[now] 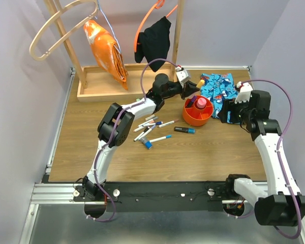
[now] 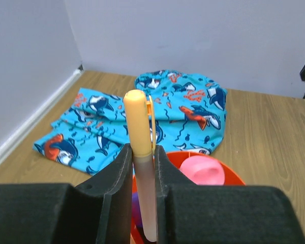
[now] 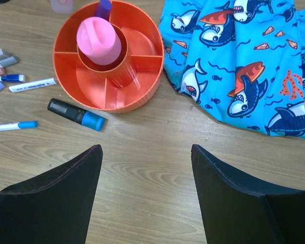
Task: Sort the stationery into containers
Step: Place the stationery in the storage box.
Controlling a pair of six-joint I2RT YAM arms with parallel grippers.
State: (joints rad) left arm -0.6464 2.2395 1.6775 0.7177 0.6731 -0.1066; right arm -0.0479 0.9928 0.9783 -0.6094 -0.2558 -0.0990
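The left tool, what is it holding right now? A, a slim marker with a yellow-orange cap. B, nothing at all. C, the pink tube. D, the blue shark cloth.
A: in the left wrist view the left tool is clamped on the marker, cap end up, just above the orange tub.

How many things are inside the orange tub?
2. A pink tube stands in the orange tub, middle cup; a purple pen sits in a compartment beyond it. More could hide behind the tube.
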